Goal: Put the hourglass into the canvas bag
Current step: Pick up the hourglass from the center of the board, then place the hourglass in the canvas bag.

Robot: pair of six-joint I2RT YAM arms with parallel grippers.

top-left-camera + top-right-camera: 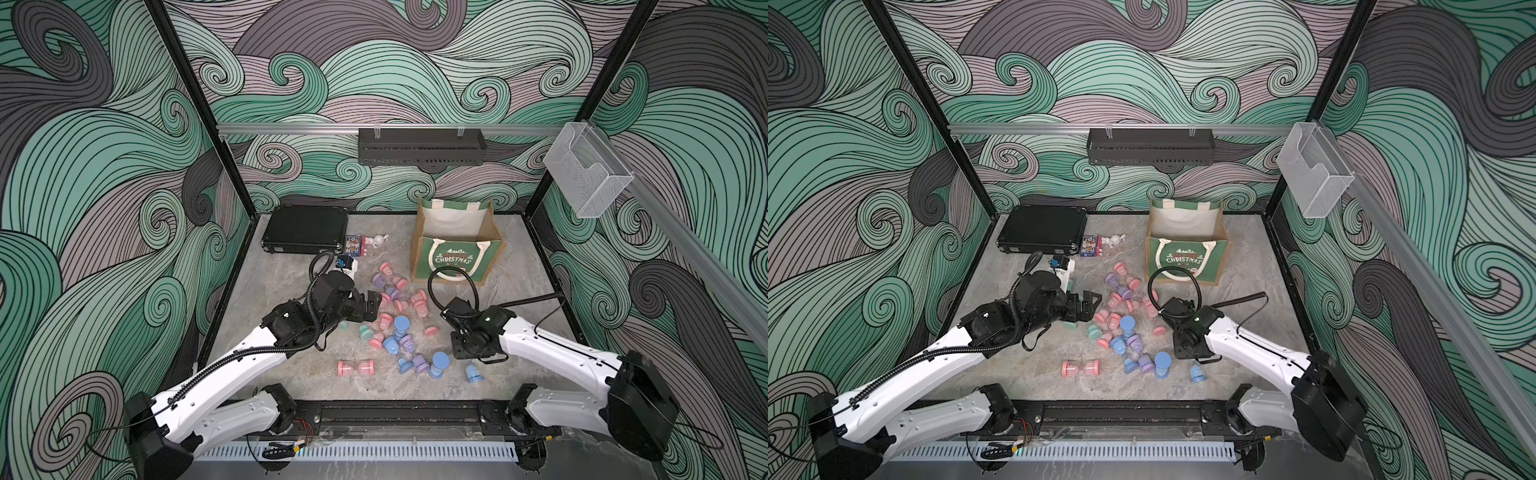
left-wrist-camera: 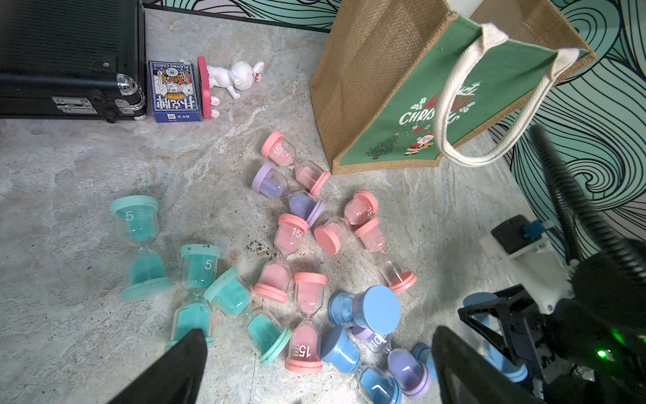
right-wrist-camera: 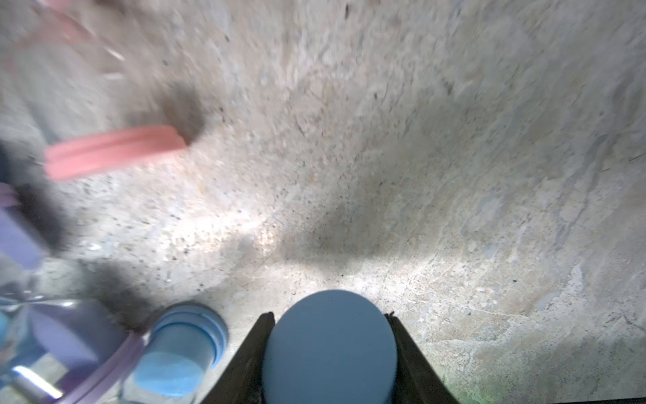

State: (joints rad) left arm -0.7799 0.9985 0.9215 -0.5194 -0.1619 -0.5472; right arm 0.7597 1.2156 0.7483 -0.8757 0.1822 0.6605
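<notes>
The right gripper [image 3: 329,316] had its fingers pressed against both sides of a blue hourglass [image 3: 330,353], gripping its cap, at about 5 o'clock from the middle of the table [image 3: 454,175]. The left gripper [image 2: 318,334] hung with fingers spread wide and nothing held, above the pile of hourglasses [image 1: 402,324]. The canvas bag [image 1: 455,259] stood upright, mouth open, at 1 o'clock, well apart from the held hourglass.
</notes>
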